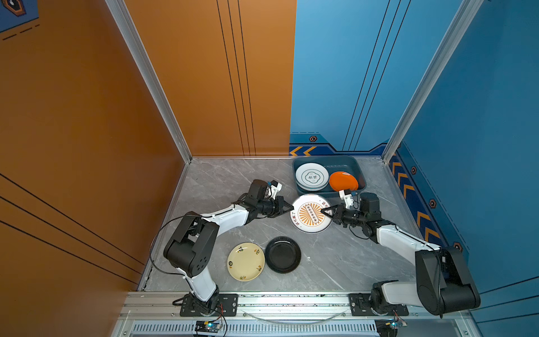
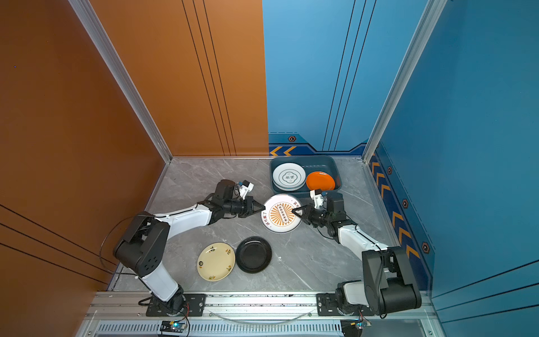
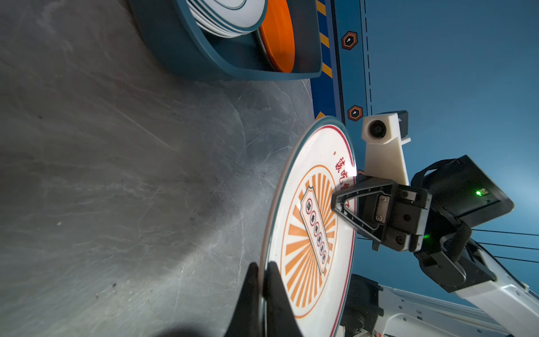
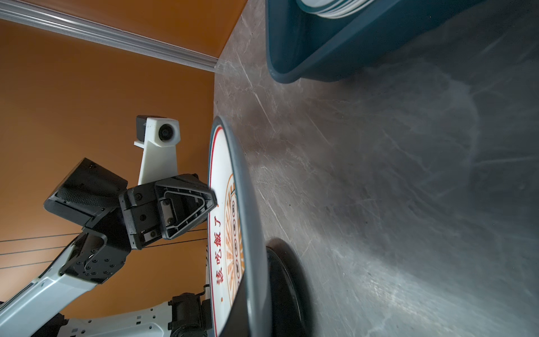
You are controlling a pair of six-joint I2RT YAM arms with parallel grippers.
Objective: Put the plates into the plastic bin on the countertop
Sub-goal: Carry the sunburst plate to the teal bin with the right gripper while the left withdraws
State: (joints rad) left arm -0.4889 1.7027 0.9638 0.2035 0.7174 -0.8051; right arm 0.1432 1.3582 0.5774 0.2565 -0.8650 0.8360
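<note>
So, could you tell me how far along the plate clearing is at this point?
Done: a stack of white plates and an orange plate sit in the bin. In hand: the sunburst plate, gripped at opposite edges by the left claw and right claw, just outside the bin. Left: that plate, plus the cream plate and black plate lying on the countertop.

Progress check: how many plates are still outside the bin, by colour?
Orange sunburst plate: 1
Cream plate: 1
Black plate: 1
Total: 3 outside the plastic bin
</note>
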